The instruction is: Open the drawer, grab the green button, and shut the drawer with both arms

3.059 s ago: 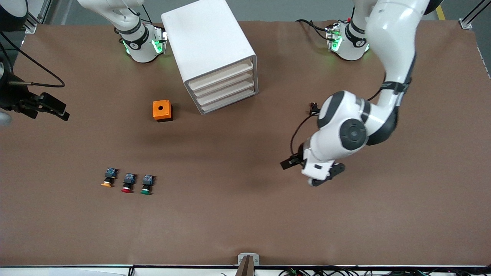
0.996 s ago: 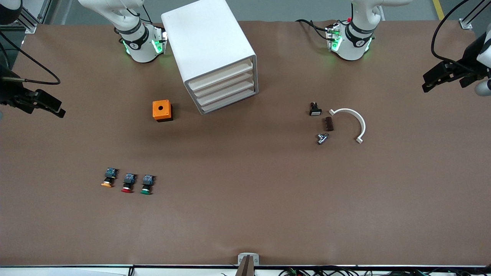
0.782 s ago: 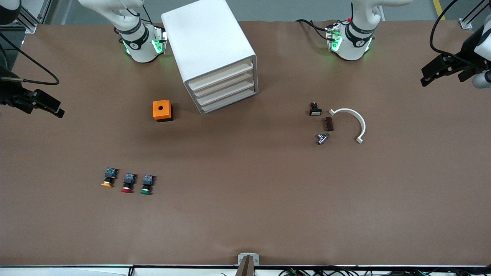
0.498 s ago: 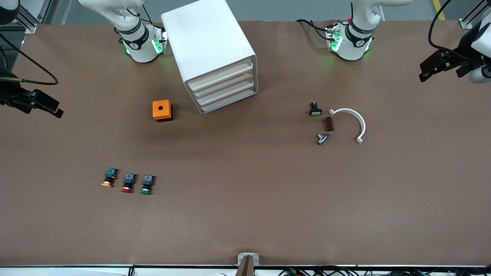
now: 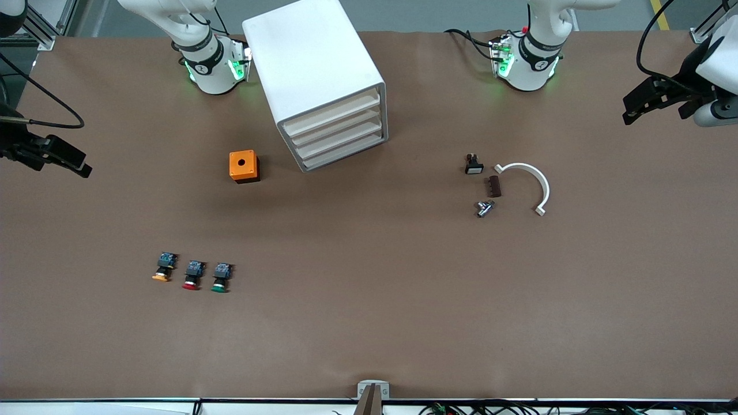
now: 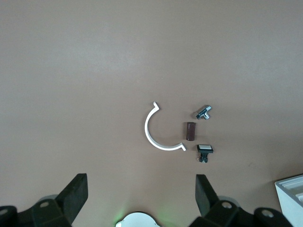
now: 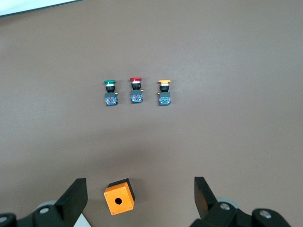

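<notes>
Orange box [image 5: 244, 166] sits beside your closed drawer [image 5: 338, 141]; green button [image 5: 221, 278] lower left. Left end effector [image 5: 650, 105] and right end effector [image 5: 55, 155] hang spread at the frame edges.

The drawer [image 5: 339, 140], third down in the white cabinet [image 5: 314, 75], sat shut. The green-capped button [image 5: 221, 278] lay on the table [image 5: 369, 323], beside the red-capped pushbutton [image 5: 192, 275].

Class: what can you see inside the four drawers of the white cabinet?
Nothing of the contents. All four drawers of the white cabinet, including the third drawer from the top, are shut; only their sloped front lips show. Whatever lies inside is covered.
</notes>
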You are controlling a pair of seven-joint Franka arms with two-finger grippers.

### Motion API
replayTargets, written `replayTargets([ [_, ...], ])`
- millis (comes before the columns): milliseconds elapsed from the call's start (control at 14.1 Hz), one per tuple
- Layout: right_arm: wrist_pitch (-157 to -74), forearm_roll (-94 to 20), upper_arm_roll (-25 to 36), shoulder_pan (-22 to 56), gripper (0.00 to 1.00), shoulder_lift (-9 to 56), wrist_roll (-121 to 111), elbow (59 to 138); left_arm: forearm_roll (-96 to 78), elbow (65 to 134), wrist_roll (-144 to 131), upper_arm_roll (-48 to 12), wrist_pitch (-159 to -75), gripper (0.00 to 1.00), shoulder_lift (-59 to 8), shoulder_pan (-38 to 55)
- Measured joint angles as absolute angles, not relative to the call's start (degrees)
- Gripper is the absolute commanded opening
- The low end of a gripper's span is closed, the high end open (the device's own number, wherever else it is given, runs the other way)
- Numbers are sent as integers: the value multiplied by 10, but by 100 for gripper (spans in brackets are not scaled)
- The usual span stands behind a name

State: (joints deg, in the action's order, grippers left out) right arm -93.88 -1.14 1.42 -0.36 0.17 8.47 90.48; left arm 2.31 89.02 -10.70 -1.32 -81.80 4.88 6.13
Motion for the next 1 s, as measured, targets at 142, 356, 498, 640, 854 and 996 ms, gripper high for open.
replayTargets([
  [142, -939, -11, 14, -4, 100, 2, 85, 905, 23, 891, -107, -24, -817, 100, 49, 60],
  [356, -939, -10, 13, -3, 100, 2, 85, 905, 20, 910, -107, -27, -816, 100, 62, 57],
  [498, -939, -10, 13, -3, 100, 2, 85, 905, 4, 925, -107, -28, -816, 100, 75, 54],
  [640, -939, -10, 12, -3, 100, 2, 85, 905, 0, 932, -107, -28, -818, 100, 79, 50],
  [854, -939, -10, 12, -2, 100, 2, 85, 905, -1, 935, -107, -28, -821, 100, 77, 45],
  [996, -939, -10, 12, -2, 100, 2, 85, 905, -1, 935, -107, -28, -824, 100, 77, 38],
])
